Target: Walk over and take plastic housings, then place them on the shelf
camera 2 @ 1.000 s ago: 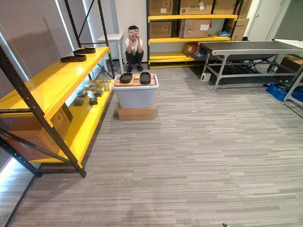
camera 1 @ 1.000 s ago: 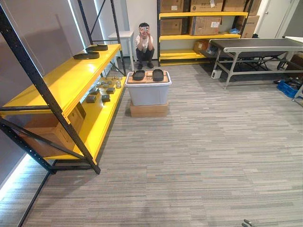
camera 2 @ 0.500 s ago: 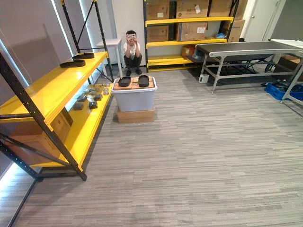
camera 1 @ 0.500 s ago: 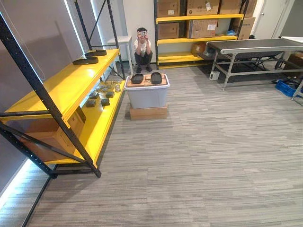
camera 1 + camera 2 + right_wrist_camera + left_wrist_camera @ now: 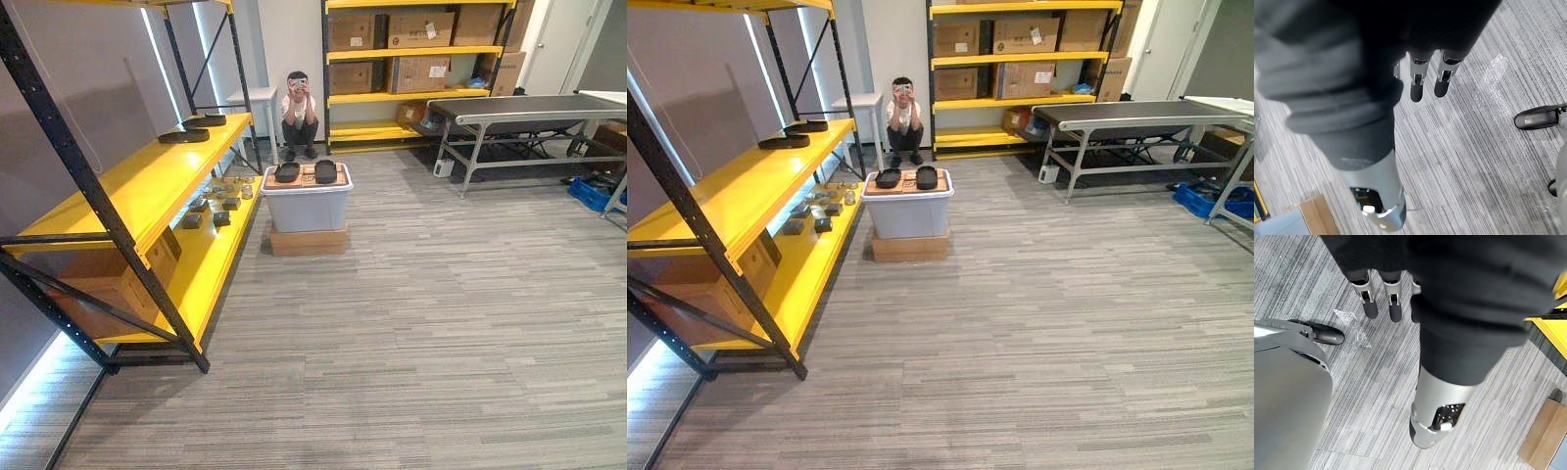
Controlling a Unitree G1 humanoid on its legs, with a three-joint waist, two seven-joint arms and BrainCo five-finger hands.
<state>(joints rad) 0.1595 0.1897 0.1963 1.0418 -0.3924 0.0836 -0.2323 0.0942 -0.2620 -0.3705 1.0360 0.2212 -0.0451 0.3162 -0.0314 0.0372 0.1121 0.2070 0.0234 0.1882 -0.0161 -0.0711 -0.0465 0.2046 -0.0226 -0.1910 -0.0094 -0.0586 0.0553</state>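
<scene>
Two black oval plastic housings (image 5: 287, 172) (image 5: 325, 171) lie side by side on the lid of a grey bin (image 5: 307, 201) far ahead on the floor. Two more black housings (image 5: 183, 136) (image 5: 208, 120) rest at the far end of the yellow shelf (image 5: 127, 186) along the left wall. My left hand (image 5: 1393, 303) hangs over the grey carpet with straight fingers, holding nothing. My right hand (image 5: 1418, 83) hangs the same way, open and empty. Both are far from the bin and the shelf.
The bin stands on a flat cardboard box (image 5: 308, 240). A person (image 5: 299, 103) crouches behind it. Small parts (image 5: 220, 196) and a cardboard box (image 5: 108, 279) sit on the lower shelf. A conveyor table (image 5: 529, 103), a blue crate (image 5: 593, 191) and a back rack of boxes (image 5: 411, 59) stand beyond.
The whole picture has shifted down a little, showing more of the back rack: the camera has moved. The bin, the housings and the person stay where they were.
</scene>
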